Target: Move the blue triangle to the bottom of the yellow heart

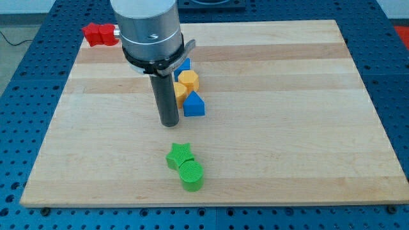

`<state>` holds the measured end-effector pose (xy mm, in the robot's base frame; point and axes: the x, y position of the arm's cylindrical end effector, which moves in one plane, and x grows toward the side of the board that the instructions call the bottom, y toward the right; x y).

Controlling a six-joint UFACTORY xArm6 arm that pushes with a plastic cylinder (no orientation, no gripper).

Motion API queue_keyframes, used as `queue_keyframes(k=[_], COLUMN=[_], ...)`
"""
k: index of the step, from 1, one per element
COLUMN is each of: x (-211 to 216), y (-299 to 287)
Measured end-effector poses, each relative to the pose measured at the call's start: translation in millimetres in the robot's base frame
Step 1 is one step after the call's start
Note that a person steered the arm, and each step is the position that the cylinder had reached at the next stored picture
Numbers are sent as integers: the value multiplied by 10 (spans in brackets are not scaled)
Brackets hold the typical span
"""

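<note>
The blue triangle (194,105) lies on the wooden board just below a cluster near the view's top centre. The cluster holds a yellow hexagon (188,80), a yellow block (179,92) partly hidden by the rod, possibly the yellow heart, and a blue block (185,64) above them. My tip (169,123) rests on the board just left of and slightly below the blue triangle, with a small gap between them.
A green star (179,154) and a green cylinder (191,175) sit together near the view's bottom centre. A red block (100,34) lies at the board's top left corner, beside the arm's body (148,29). The wooden board (287,115) ends on blue perforated table.
</note>
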<state>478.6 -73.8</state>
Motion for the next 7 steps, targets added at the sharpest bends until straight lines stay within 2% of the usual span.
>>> queue_keyframes(k=[2,3,4,5,7], x=[-33,-423,-456,-275,-117], y=[1456,1629,1502,1239,543])
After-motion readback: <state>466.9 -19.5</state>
